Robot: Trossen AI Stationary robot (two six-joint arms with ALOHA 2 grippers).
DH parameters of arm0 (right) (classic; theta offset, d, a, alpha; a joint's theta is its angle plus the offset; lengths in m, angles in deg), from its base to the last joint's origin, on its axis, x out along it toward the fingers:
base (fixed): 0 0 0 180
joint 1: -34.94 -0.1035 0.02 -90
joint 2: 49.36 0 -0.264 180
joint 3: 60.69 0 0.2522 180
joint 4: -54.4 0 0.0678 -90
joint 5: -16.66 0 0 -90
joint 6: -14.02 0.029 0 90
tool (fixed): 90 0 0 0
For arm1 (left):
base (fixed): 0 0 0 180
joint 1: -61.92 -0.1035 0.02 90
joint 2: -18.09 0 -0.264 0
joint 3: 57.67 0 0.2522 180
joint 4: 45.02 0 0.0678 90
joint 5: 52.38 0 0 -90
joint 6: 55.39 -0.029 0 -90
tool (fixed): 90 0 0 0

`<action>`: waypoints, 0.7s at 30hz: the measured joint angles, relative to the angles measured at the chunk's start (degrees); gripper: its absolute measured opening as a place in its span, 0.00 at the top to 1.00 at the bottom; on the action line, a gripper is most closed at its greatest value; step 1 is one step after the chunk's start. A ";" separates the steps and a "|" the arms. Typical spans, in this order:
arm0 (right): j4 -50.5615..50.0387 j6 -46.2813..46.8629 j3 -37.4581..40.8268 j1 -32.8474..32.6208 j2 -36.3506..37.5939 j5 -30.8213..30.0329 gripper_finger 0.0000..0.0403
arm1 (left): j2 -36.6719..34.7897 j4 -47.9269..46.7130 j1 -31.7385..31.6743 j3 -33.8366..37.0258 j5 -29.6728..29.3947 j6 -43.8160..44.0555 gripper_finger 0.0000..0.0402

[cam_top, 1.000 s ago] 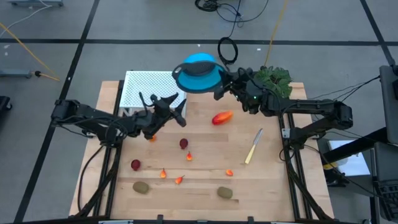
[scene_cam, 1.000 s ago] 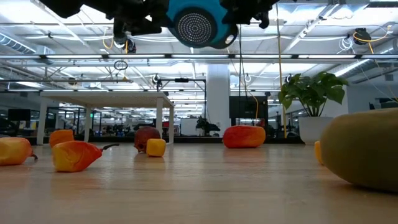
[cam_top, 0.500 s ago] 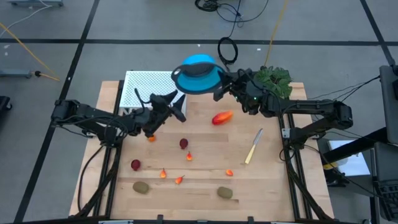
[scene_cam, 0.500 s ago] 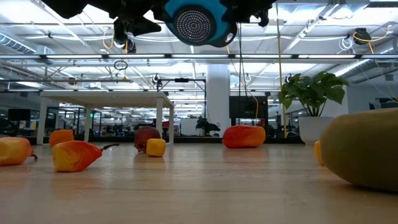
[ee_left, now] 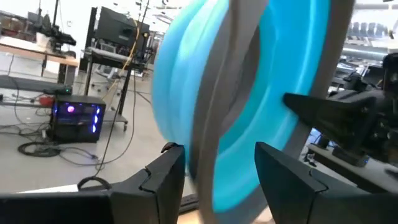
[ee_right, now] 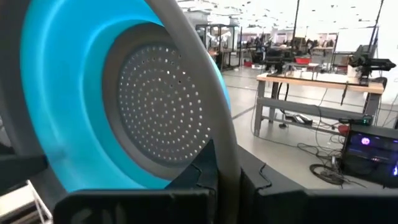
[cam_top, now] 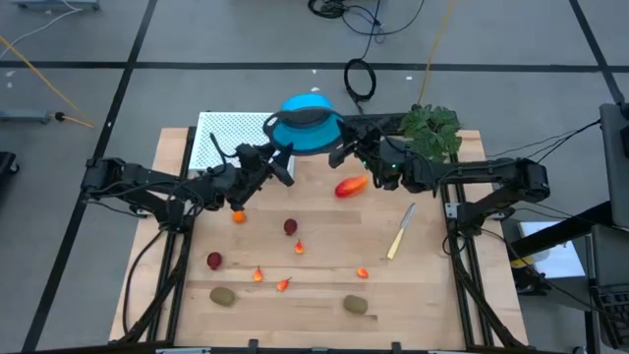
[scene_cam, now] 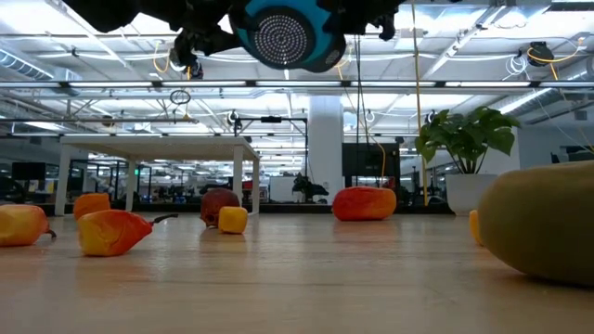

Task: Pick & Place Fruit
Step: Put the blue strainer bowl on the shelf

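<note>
- right gripper (cam_top: 339, 149) is clenched on the grey rim of the blue colander (cam_top: 306, 126) and holds it in the air over the far edge of the table (cam_top: 432, 295); in the right wrist view the rim passes between its two fingers.
- left gripper (cam_top: 278, 162) is half open, just beside the colander on the other side; in the left wrist view the rim stands between its fingers (ee_left: 165, 177), but i cannot tell if they touch it.
- fruit lies on the table, all of it nearer to the front than the colander: red-orange oval (cam_top: 351, 185) closest, just below the right gripper, long axis slanted across the table.
- orange ball (cam_top: 238, 217) lies just under the left arm, dark red ball (cam_top: 291, 227) near the middle.
- second dark red ball (cam_top: 213, 261), the small orange bits (cam_top: 257, 274) and two kiwis (cam_top: 223, 295) lie well apart from both grippers, near the front edge.
- judgement: the left arm is nearer to most fruit, but it is about to take the colander, and the right one will then be the free one to go down.
</note>
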 joint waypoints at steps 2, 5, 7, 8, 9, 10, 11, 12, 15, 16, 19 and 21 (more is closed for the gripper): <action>1.58 -0.52 0.00 -0.40 -0.80 -0.02 0.98 | 0.00 -0.03 -0.08 0.00 -0.02 0.00 0.52; 1.78 -0.43 -0.03 -0.48 -1.34 0.28 0.98 | 0.02 -0.27 -0.05 0.00 -0.88 -0.01 0.52; 1.71 -0.48 -0.02 -0.46 -1.33 0.29 0.98 | 0.02 -0.55 -0.05 0.02 -1.34 -0.19 0.53; 1.74 -0.54 -0.02 -0.45 -1.27 0.27 0.98 | 0.02 -0.58 -0.05 0.02 -1.36 -0.31 0.53; 1.77 -0.55 -0.02 -0.42 -1.27 0.11 0.98 | 0.02 -0.69 -0.05 0.02 -1.62 -0.31 0.54; 1.67 -0.70 -0.02 -0.41 -1.27 0.05 0.98 | 0.00 -1.07 -0.05 0.02 -1.74 -0.39 0.56; 1.60 -1.06 -0.02 -0.40 -1.31 0.05 0.98 | 0.01 -1.37 -0.05 0.02 -1.80 -0.46 0.58; 1.60 -1.31 -0.02 -0.42 -1.33 0.05 0.98 | 0.02 -1.43 -0.05 0.02 -1.90 -0.46 0.61; 1.88 -1.85 -0.02 -0.42 -1.24 0.03 0.98 | 0.00 -1.31 -0.05 0.02 -2.03 -0.90 0.71; 1.88 -1.84 -0.02 -0.42 -1.25 0.01 0.98 | 0.00 -1.32 -0.07 0.02 -2.17 -1.59 0.75; 1.86 -1.85 -0.02 -0.48 -1.26 -0.08 0.98 | 0.00 -1.38 -0.07 0.02 -2.41 -2.84 0.88; 1.91 -1.87 -0.02 -0.53 -1.24 0.07 0.98 | 0.00 -1.14 -0.07 0.02 -2.25 -2.64 0.96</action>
